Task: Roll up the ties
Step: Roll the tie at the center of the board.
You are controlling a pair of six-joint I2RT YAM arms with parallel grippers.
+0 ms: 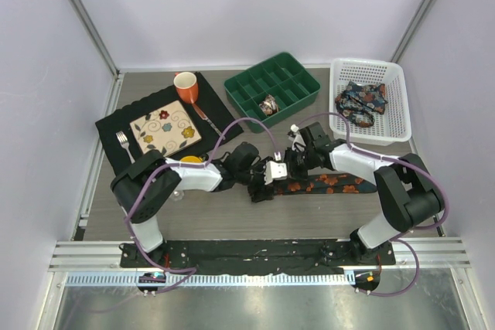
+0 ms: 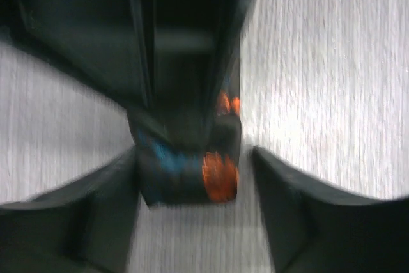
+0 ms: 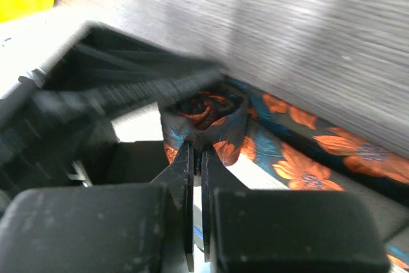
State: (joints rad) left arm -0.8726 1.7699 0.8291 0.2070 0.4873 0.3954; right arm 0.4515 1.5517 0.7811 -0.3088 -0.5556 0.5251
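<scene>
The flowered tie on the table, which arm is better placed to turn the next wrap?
Right. The right hand is pinched shut on the tie at its started coil, ready to twist; the left hand sits open astride it, gripping nothing.

Black-and-white arms (image 1: 193,178) trail looped purple cables (image 1: 247,120).

A robotics lab test cell: plain white panels (image 1: 232,5) on aluminium posts (image 1: 85,13) box in the grey counter (image 1: 232,214). Two cabled arms (image 1: 186,179) are bolted to a rail (image 1: 263,254) along its near edge, with a staged placemat (image 1: 116,125) and basket (image 1: 370,125) at its far corners.
</scene>
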